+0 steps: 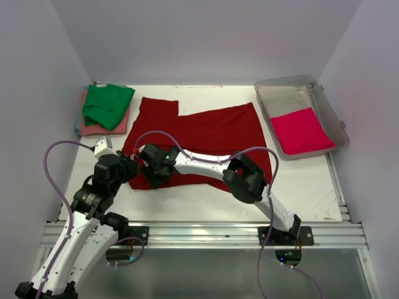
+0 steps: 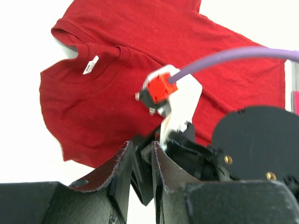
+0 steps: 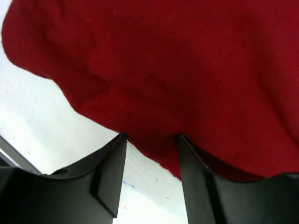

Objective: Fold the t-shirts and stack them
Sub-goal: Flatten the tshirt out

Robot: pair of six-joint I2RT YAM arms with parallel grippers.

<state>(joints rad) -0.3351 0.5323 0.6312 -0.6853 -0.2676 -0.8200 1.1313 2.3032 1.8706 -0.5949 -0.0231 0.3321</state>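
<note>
Right gripper (image 3: 151, 136): closing over dark red shirt (image 1: 218, 134) hem.
Left gripper (image 2: 140, 144): nearly closed, hold unclear.
Risk: hem missed, eight o'clock crowded.

Big t-shirt (image 1: 212, 134): plain dark red, w/ white neck label (image 2: 90, 65). Green t-shirt (image 1: 108, 104) and salmon pink t-shirt (image 1: 93, 129) both plain; pinkish-red t-shirt (image 1: 301, 131) bright, plain, in clear greyish tub (image 1: 287, 96). Table (image 1: 312, 187) white, cable (image 2: 233, 52) purple.
</note>
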